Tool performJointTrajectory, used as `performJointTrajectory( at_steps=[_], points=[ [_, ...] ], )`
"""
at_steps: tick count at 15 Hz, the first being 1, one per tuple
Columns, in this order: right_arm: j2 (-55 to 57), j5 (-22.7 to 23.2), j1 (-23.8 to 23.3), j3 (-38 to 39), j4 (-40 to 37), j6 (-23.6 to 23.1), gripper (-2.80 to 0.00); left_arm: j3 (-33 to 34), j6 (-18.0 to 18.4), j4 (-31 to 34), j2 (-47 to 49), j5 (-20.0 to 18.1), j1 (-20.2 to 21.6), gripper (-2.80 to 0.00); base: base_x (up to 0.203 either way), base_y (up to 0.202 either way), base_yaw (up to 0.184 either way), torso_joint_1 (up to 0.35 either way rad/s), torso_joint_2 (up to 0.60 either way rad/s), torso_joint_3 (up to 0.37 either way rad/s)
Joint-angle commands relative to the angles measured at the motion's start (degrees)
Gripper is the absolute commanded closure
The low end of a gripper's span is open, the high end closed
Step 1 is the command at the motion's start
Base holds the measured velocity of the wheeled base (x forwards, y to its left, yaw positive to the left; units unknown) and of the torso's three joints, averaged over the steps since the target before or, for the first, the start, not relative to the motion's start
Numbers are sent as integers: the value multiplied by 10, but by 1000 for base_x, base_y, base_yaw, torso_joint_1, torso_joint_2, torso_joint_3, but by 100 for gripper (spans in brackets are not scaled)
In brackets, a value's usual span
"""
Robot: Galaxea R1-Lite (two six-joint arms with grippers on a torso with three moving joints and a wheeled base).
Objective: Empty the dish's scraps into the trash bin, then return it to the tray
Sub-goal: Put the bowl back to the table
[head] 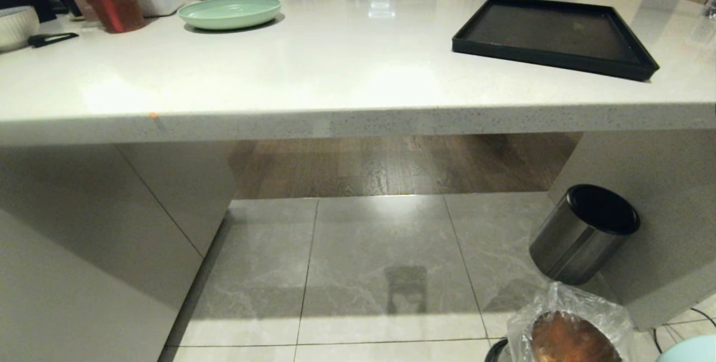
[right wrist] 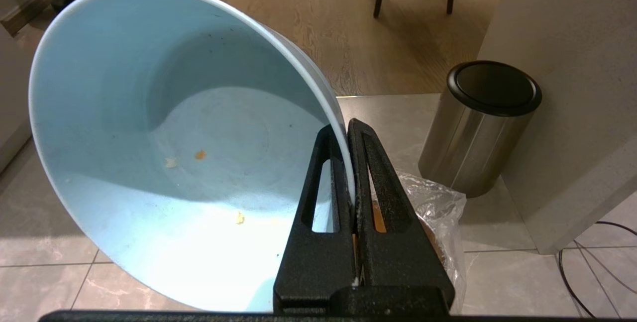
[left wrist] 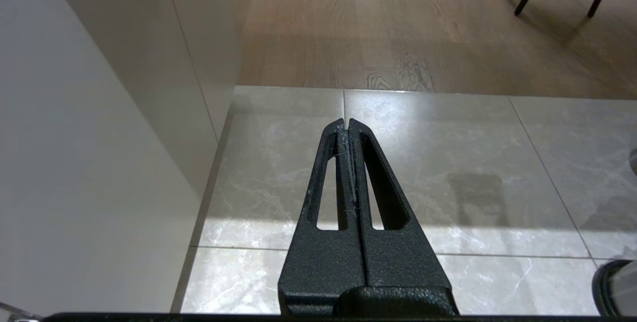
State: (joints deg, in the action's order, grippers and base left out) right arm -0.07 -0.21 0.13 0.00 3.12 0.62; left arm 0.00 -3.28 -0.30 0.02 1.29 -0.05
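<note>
Gripping the dish [right wrist: 149, 113] rim in clamped right jaws, few scraps [right wrist: 200, 154] inside, left jaws closed empty.

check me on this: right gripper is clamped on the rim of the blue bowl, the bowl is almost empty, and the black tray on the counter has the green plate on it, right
Not quite. In the head view the tray is bare; the green plate sits on the counter well apart from it. The rest holds: the right gripper pinches the bowl rim, few crumbs left.

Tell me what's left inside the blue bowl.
Only a few tiny crumbs cling inside the dish: an orange fleck and two pale bits. The right gripper, clamped on its rim, hides a small strip of the inside.
</note>
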Motion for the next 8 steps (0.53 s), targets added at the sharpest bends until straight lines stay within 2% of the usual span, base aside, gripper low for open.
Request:
performJointTrajectory(
  at_steps=[1, 8],
  points=[
    [1, 0, 0, 0, 0, 0, 0, 0, -1, 0, 1, 0, 0, 0, 0, 0, 0, 0, 0, 0],
    [1, 0, 0, 0, 0, 0, 0, 0, -1, 0, 1, 0, 0, 0, 0, 0, 0, 0, 0, 0]
  ],
)
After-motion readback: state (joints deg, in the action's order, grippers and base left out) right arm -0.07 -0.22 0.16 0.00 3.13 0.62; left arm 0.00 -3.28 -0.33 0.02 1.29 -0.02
